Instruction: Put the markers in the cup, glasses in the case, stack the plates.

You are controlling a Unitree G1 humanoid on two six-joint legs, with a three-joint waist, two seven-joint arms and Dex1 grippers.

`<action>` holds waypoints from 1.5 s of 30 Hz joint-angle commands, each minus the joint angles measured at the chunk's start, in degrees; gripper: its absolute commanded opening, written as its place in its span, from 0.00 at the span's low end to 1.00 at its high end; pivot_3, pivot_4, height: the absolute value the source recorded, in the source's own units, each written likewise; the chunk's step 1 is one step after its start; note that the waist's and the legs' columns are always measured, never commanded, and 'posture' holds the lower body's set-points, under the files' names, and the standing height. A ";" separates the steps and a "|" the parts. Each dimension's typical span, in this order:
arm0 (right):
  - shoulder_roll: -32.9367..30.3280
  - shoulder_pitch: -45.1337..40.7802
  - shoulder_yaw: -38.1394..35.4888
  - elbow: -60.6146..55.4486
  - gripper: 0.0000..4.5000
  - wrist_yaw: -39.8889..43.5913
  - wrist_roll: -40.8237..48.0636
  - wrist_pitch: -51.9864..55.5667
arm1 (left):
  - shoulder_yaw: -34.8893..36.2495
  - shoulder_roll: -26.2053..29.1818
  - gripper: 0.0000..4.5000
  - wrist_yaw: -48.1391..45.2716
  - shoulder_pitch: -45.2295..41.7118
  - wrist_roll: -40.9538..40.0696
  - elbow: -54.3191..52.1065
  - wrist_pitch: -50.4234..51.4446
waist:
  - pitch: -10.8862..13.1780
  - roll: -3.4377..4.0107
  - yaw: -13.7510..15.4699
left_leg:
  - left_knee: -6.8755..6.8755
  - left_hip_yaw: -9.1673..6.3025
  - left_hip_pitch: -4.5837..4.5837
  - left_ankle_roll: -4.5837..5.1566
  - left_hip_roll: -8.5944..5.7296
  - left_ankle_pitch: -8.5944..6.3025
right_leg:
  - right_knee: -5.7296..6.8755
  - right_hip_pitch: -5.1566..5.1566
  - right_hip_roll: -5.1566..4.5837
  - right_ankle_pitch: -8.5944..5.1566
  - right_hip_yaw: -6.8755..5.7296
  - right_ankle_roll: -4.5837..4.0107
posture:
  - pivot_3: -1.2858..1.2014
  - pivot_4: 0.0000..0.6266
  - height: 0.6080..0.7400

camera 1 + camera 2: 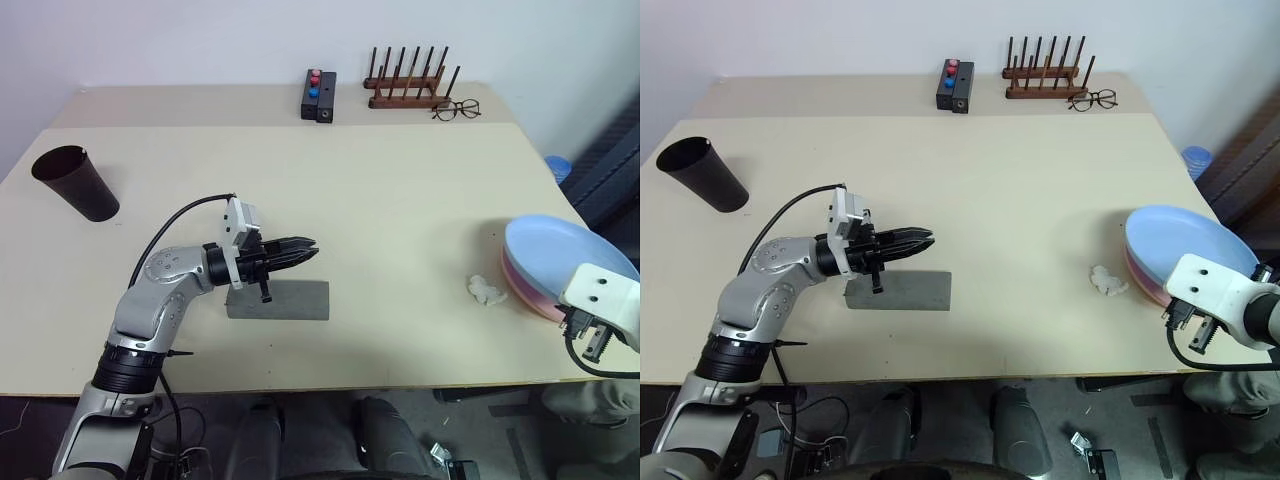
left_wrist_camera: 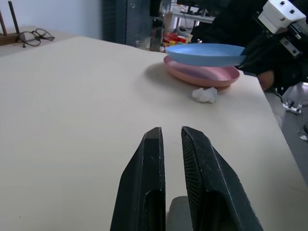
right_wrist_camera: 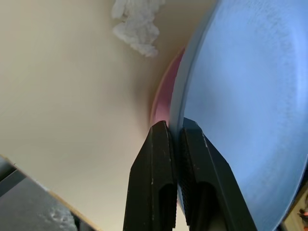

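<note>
The light blue plate (image 1: 565,250) is held tilted above the salmon pink plate (image 1: 530,297) at the table's right edge. My right gripper (image 3: 178,126) hangs over the table, shut on the blue plate's rim. The grey case (image 1: 278,300) lies closed at the front left. Just above it my left gripper (image 1: 308,247) points to the right, its fingers shut and empty. The dark cup (image 1: 78,183) stands tilted at the far left. The markers are out of view.
At the back stand a black box with red and blue buttons (image 1: 319,95) and a wooden peg rack (image 1: 408,85), with clear-lens eyeglasses (image 1: 456,109) beside it. A white crumpled scrap (image 1: 487,290) lies just left of the plates. A blue-capped bottle (image 1: 557,166) sits past the right edge.
</note>
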 commanded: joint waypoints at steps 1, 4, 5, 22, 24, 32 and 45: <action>-0.91 -1.63 0.71 1.59 0.33 -2.48 -0.81 -2.55 | 1.06 0.23 0.13 0.35 0.72 -0.17 -2.08 -0.88 | 0.00 0.00 0.11 | 0.00 0.00 -0.01 0.00 0.00 0.00 | 0.00 0.01 -0.01 0.00 0.00 -0.01 | 0.52 0.24 1.00; -2.10 -3.18 1.41 3.04 0.54 -2.43 -0.31 -4.57 | 1.69 0.61 0.13 1.08 2.32 -0.37 -3.59 -0.47 | 0.00 0.00 0.13 | 0.00 0.00 -0.02 0.00 -0.02 0.00 | -0.03 0.02 -0.04 0.04 0.00 -0.07 | 0.52 0.24 1.00; -2.39 -3.78 1.58 3.34 0.54 -1.94 0.37 -4.49 | 1.78 0.68 0.13 1.29 2.69 -0.42 -3.94 -0.36 | 0.00 0.00 0.12 | -0.01 0.00 -0.03 0.01 -0.02 -0.01 | -0.03 0.02 -0.03 0.04 0.00 -0.07 | 0.52 0.24 1.00; 5.11 -17.59 21.68 6.88 0.54 -8.66 6.08 -1.48 | 3.61 1.43 0.13 3.86 4.67 -1.22 -7.21 1.12 | 0.01 -0.01 0.22 | 0.14 -0.01 -0.06 0.02 -0.03 -0.02 | 0.00 0.05 -0.03 0.04 0.00 -0.07 | 0.52 0.24 1.00; 5.14 -17.37 22.70 8.41 0.54 -9.36 5.82 -1.93 | 3.77 1.58 0.13 4.03 5.06 -1.25 -7.57 1.21 | 0.01 -0.01 0.29 | 0.17 -0.01 -0.08 0.04 -0.03 -0.03 | 0.00 0.05 -0.03 0.05 0.00 -0.08 | 0.52 0.24 1.00; 5.05 -18.30 24.42 13.18 0.14 -12.55 4.96 -2.99 | 4.15 1.80 0.13 4.52 5.95 -1.43 -8.50 1.65 | 0.01 -0.01 0.17 | 0.23 -0.01 -0.07 0.07 -0.03 -0.04 | 0.02 0.07 -0.03 0.05 0.00 -0.08 | 0.52 0.24 1.00; -2.28 -25.49 17.85 15.04 0.00 -11.09 6.71 -2.94 | 3.69 1.58 0.13 4.66 5.67 -1.43 -7.77 1.06 | 0.02 0.01 0.23 | 0.26 -0.01 -0.08 0.11 -0.03 -0.06 | 0.03 0.06 -0.03 0.05 0.00 -0.07 | 0.52 0.24 1.00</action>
